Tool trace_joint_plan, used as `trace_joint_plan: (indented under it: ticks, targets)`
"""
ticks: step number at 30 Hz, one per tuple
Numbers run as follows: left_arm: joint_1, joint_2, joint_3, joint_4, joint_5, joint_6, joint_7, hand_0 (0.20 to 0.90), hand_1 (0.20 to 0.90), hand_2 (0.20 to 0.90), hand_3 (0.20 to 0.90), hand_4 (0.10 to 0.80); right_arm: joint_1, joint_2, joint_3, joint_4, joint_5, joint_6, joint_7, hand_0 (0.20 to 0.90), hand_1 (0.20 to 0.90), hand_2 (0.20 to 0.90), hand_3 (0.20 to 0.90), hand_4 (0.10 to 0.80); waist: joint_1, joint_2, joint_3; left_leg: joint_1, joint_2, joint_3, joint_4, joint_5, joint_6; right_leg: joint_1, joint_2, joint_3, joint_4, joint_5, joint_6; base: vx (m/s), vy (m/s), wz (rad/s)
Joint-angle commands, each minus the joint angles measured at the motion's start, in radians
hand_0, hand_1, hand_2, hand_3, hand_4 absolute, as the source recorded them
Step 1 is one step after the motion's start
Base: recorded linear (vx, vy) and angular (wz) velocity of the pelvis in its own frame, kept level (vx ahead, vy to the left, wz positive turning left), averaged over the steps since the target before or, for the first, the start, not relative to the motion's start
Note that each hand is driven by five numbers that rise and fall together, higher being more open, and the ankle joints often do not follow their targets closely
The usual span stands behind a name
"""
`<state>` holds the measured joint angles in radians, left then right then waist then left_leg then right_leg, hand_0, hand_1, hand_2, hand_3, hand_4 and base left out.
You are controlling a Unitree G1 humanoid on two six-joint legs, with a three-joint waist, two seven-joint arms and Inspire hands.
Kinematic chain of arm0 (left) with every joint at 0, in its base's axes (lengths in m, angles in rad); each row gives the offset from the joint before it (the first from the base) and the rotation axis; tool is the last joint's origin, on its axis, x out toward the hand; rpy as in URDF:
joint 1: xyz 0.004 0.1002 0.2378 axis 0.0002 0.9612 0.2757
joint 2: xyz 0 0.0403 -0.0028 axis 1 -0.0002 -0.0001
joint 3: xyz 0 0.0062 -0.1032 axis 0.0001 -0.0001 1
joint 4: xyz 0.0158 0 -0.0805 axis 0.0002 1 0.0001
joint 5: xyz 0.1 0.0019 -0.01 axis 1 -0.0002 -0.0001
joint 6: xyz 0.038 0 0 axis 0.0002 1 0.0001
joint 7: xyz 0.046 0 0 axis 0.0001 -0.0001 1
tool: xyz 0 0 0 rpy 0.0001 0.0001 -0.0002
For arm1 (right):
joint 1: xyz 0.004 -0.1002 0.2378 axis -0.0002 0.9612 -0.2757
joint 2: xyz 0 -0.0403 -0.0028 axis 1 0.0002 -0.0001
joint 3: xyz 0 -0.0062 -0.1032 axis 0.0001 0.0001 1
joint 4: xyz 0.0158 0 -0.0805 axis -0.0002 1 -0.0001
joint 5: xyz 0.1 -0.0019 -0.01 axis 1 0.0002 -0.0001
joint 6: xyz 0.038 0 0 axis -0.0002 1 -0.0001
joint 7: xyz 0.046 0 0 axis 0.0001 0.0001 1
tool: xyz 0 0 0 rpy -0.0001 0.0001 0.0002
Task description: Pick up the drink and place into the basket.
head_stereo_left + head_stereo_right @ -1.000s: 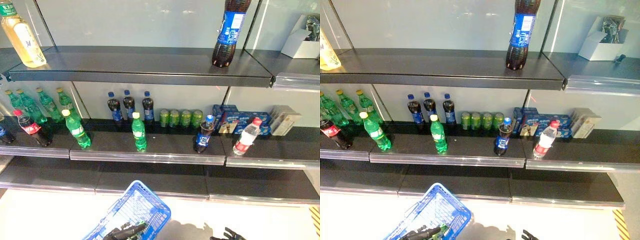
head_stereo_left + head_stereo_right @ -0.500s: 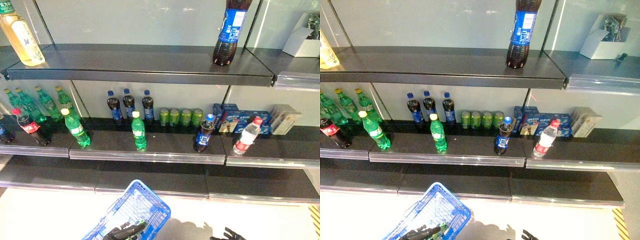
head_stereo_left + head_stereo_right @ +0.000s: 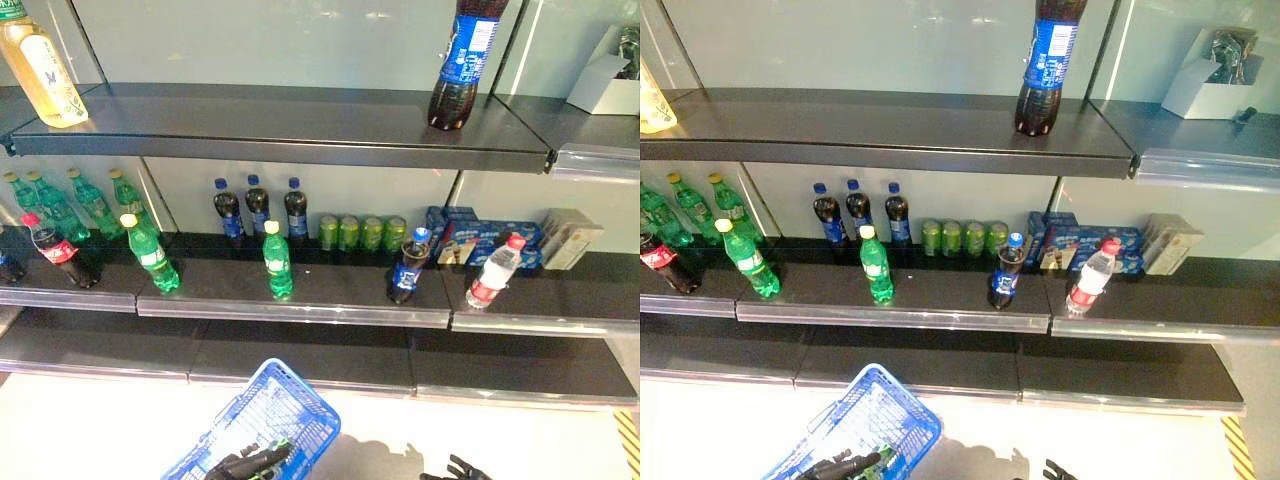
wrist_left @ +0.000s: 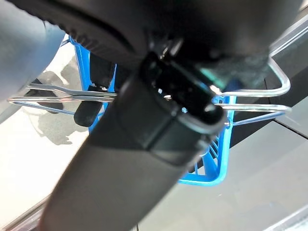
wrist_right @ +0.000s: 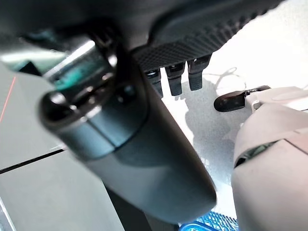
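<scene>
Left hand [image 3: 250, 464] low at the near edge of the head view, fingers curled round the wire handles of the blue basket [image 3: 290, 405], which hangs tilted just beyond the hand, over the pale floor. Left wrist view confirms: the silver handles [image 4: 250, 103] cross under the dark hand, blue mesh past them.

Right hand [image 3: 458, 468] only just in view, well to the right of the left hand, a few dark fingers [image 5: 175, 74] pointing out straight and relaxed, holding nothing.

Drinks on the shelving ahead of and above both hands. Middle shelf [image 3: 300, 305]: a green bottle [image 3: 277, 262] stands near the front edge straight beyond the basket; another green bottle [image 3: 150, 255] leans further left; a dark cola bottle with blue cap [image 3: 407, 268] up from the right hand; a clear bottle with red cap [image 3: 495, 272] to its right. Behind them three dark bottles [image 3: 257, 208] and a row of green cans [image 3: 362, 233]. Top shelf carries a tall dark bottle [image 3: 462, 60]. Something green visible inside the basket from here
</scene>
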<state>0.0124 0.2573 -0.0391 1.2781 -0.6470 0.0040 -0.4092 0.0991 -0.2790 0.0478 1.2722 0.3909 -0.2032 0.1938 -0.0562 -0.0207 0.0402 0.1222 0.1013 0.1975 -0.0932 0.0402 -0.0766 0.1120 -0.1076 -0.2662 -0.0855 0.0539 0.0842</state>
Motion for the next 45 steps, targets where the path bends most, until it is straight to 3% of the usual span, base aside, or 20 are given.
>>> trace_joint_plan:
  ticks: [1,7,15,19,22,23,25,26,28,30,35,39,40,42,44,45]
  targets:
    - [-0.054,0.052,0.013,-0.003,0.022,-0.061,-0.086,0.300,0.300,0.300,0.200,0.100,-0.086,-0.012,-0.004,0.029,-0.017,-0.027,0.003,0.900,0.900,0.900,0.900,0.800,0.017,-0.009,0.014,0.012,-0.071,0.050,0.006,-0.050,0.038,0.009,-0.006,-0.011,0.075,-0.047,0.056,0.000,0.000,0.00]
    - [-0.056,0.060,0.011,-0.007,0.028,-0.055,-0.085,0.300,0.300,0.300,0.200,0.100,-0.086,-0.009,0.001,0.024,-0.017,-0.022,0.008,0.900,0.900,0.900,0.900,0.800,0.018,-0.006,0.016,0.013,-0.069,0.054,0.006,-0.050,0.039,0.004,-0.009,-0.014,0.086,-0.051,0.059,0.010,-0.033,0.00]
    - [-0.031,0.046,0.024,-0.047,-0.042,-0.052,-0.082,0.300,0.300,0.300,0.200,0.100,-0.081,-0.011,0.017,0.016,-0.076,-0.006,0.012,0.900,0.900,0.900,0.900,0.800,0.053,0.007,0.040,0.006,-0.058,0.031,0.006,-0.034,0.031,0.012,0.001,-0.044,0.083,-0.062,0.042,-0.011,-0.061,0.05]
    - [-0.029,0.021,0.012,-0.063,-0.057,-0.064,-0.052,0.300,0.300,0.300,0.200,0.100,-0.118,-0.030,0.029,0.010,-0.046,0.003,-0.003,0.900,0.900,0.900,0.900,0.800,0.110,0.022,0.087,-0.054,-0.047,-0.029,0.013,0.005,0.008,-0.017,-0.011,-0.091,0.108,-0.073,0.023,-0.188,-0.040,0.24]
    - [-0.030,0.011,0.008,-0.076,-0.070,-0.072,-0.029,0.300,0.300,0.300,0.200,0.100,-0.151,-0.044,0.041,-0.005,-0.015,0.007,-0.003,0.900,0.900,0.900,0.900,0.800,0.141,0.040,0.121,-0.109,-0.025,-0.061,0.015,0.041,-0.016,-0.045,-0.022,-0.126,0.126,-0.081,0.011,-0.233,-0.006,0.74]
    - [-0.030,0.007,0.007,-0.078,-0.078,-0.075,-0.025,0.300,0.300,0.300,0.200,0.100,-0.159,-0.047,0.046,-0.010,-0.016,0.006,-0.004,0.900,0.900,0.900,0.900,0.800,0.148,0.050,0.131,-0.131,-0.005,-0.053,0.013,0.063,-0.029,-0.054,-0.028,-0.146,0.132,-0.086,0.006,-0.203,0.043,0.66]
    - [-0.035,0.007,0.014,-0.077,-0.046,-0.066,-0.033,0.300,0.300,0.300,0.200,0.100,-0.159,-0.054,0.045,-0.010,-0.003,0.003,-0.014,0.900,0.900,0.900,0.900,0.800,0.137,0.064,0.143,-0.151,0.063,0.069,0.006,0.114,-0.060,-0.044,-0.045,-0.214,0.139,-0.096,0.002,-0.161,0.086,1.07]
    - [-0.038,0.008,0.016,-0.075,-0.016,-0.060,-0.041,0.300,0.300,0.300,0.200,0.100,-0.155,-0.056,0.042,-0.009,0.018,0.004,-0.023,0.900,0.900,0.900,0.900,0.800,0.125,0.062,0.145,-0.137,0.090,0.146,0.011,0.116,-0.079,-0.026,-0.062,-0.247,0.149,-0.110,0.013,-0.078,0.138,1.54]
    - [-0.046,0.011,0.016,-0.066,0.009,-0.054,-0.058,0.300,0.300,0.300,0.200,0.100,-0.140,-0.058,0.032,-0.005,0.033,0.003,-0.035,0.900,0.900,0.900,0.900,0.800,0.096,0.055,0.142,-0.098,0.112,0.297,0.022,0.120,-0.076,-0.005,-0.089,-0.331,0.167,-0.106,0.021,-0.048,0.197,1.50]
    - [-0.043,0.013,0.020,-0.065,-0.004,-0.057,-0.060,0.300,0.300,0.300,0.200,0.100,-0.128,-0.062,0.021,-0.002,0.016,0.006,-0.040,0.900,0.900,0.900,0.900,0.800,0.091,0.044,0.136,-0.076,0.103,0.344,0.045,0.091,-0.062,0.009,-0.112,-0.373,0.177,-0.098,0.029,0.027,0.222,1.40]
    - [-0.018,0.017,0.024,-0.071,-0.003,-0.057,-0.074,0.300,0.300,0.300,0.200,0.100,-0.099,-0.077,-0.013,0.017,-0.001,-0.023,-0.033,0.900,0.900,0.900,0.900,0.800,0.111,0.044,0.113,-0.078,0.079,0.370,0.019,0.090,-0.053,0.043,-0.140,-0.427,0.181,-0.096,0.048,0.162,0.311,1.42]
    - [0.000,0.030,0.037,-0.062,-0.034,-0.068,-0.092,0.300,0.300,0.300,0.200,0.100,-0.091,-0.078,-0.030,0.010,-0.041,-0.036,0.008,0.900,0.900,0.900,0.900,0.800,0.143,0.030,0.086,-0.069,0.012,0.328,0.014,0.038,-0.008,0.060,-0.169,-0.430,0.180,-0.072,0.067,0.210,0.376,0.46]
    - [-0.001,0.034,0.043,-0.061,-0.027,-0.067,-0.087,0.300,0.300,0.300,0.200,0.100,-0.091,-0.070,-0.032,0.008,-0.034,-0.037,0.006,0.900,0.900,0.900,0.900,0.800,0.152,0.024,0.078,-0.064,-0.021,0.309,0.010,0.023,0.005,0.058,-0.190,-0.427,0.204,-0.046,0.081,0.187,0.368,0.09]
    - [-0.004,0.036,0.048,-0.064,-0.012,-0.062,-0.082,0.300,0.300,0.300,0.200,0.100,-0.091,-0.064,-0.037,0.004,-0.030,-0.037,0.008,0.900,0.900,0.900,0.900,0.800,0.157,0.016,0.074,-0.060,-0.053,0.289,0.006,0.007,0.022,0.046,-0.228,-0.413,0.259,-0.006,0.102,0.206,0.377,0.16]
    - [-0.014,0.049,0.035,-0.066,-0.008,-0.057,-0.078,0.300,0.300,0.300,0.200,0.100,-0.085,-0.059,-0.050,-0.009,-0.025,-0.028,0.011,0.900,0.900,0.900,0.900,0.800,0.146,0.011,0.077,-0.052,-0.101,0.247,0.006,-0.013,0.055,-0.005,-0.308,-0.349,0.440,0.093,0.145,0.262,0.435,0.64]
    - [-0.020,0.054,0.030,-0.069,-0.010,-0.053,-0.077,0.300,0.300,0.300,0.200,0.100,-0.083,-0.059,-0.052,-0.013,-0.016,-0.023,0.009,0.900,0.900,0.900,0.900,0.800,0.138,0.015,0.080,-0.049,-0.114,0.227,0.006,-0.021,0.070,-0.044,-0.337,-0.304,0.538,0.127,0.153,0.196,0.343,0.81]
